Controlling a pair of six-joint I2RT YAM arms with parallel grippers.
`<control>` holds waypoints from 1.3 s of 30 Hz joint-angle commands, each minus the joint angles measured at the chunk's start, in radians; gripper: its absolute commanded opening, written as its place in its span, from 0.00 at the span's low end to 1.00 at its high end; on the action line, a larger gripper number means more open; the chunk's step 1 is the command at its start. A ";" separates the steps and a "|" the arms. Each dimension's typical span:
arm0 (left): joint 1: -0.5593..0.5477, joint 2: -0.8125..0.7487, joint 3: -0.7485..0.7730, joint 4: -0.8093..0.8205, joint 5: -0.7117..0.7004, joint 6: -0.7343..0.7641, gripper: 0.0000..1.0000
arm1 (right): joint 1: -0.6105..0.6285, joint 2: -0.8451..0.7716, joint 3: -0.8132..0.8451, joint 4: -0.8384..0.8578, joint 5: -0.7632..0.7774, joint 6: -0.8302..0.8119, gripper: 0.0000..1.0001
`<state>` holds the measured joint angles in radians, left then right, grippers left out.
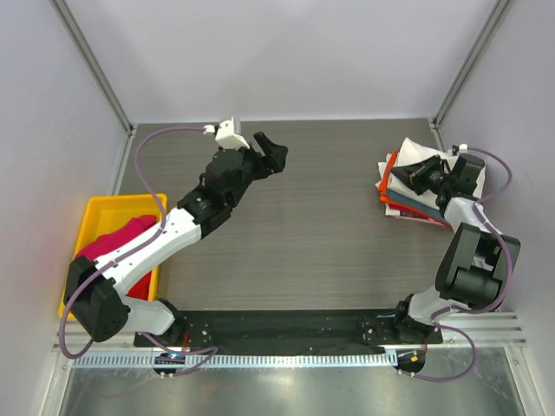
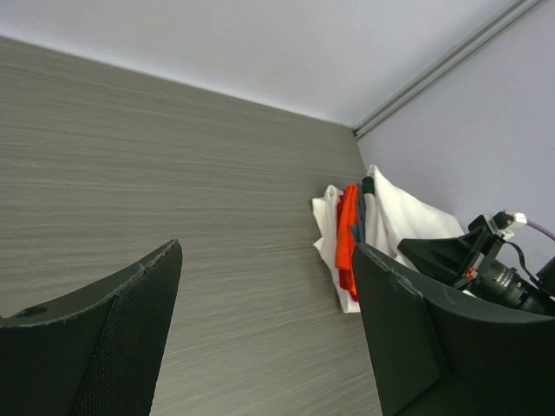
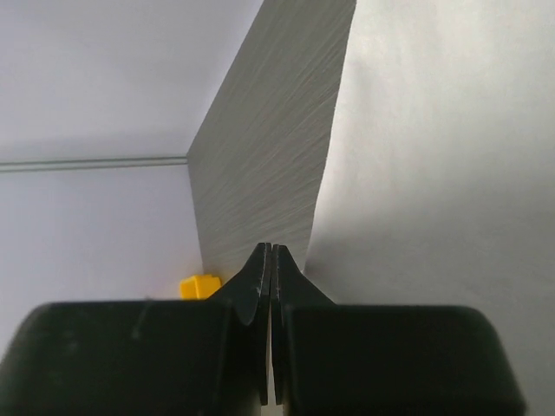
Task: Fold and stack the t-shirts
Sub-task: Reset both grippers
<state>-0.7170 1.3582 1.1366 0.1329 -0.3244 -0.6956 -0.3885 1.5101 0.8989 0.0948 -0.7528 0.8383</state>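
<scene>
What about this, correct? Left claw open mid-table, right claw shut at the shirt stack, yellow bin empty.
Wrong on one point: the yellow bin holds a magenta shirt, per the top view. The left claw open mid-table and the right claw shut at the shirt stack both stand.

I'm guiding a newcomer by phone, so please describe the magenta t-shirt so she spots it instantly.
Start at the grey wood-grain table and go to its left edge, where a yellow plastic bin sits. The crumpled magenta cloth t-shirt lies inside it. Unlike the folded white and orange shirts stacked at the table's right side, it is bunched up, not folded.
</scene>
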 commanded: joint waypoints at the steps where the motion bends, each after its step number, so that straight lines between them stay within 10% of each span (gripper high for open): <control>1: 0.014 -0.064 -0.017 -0.041 -0.058 0.048 0.80 | -0.001 0.037 -0.038 0.221 -0.078 0.077 0.01; 12: 0.021 -0.183 -0.156 -0.121 -0.059 0.067 0.82 | -0.001 0.141 -0.209 0.479 -0.089 0.097 0.01; 25: 0.022 -0.412 -0.325 -0.256 -0.168 0.127 0.85 | 0.126 -0.252 -0.063 0.051 0.019 -0.195 0.07; 36: 0.021 -0.631 -0.535 -0.326 -0.183 0.096 0.90 | 0.603 -0.540 -0.201 -0.219 0.670 -0.449 0.09; 39: 0.021 -0.688 -0.587 -0.366 -0.180 0.061 1.00 | 0.729 -0.650 -0.340 -0.147 0.849 -0.472 0.24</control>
<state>-0.6998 0.7143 0.5770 -0.1986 -0.4789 -0.6014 0.2573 0.9543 0.6556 -0.0681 -0.2062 0.4480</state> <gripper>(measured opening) 0.968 0.216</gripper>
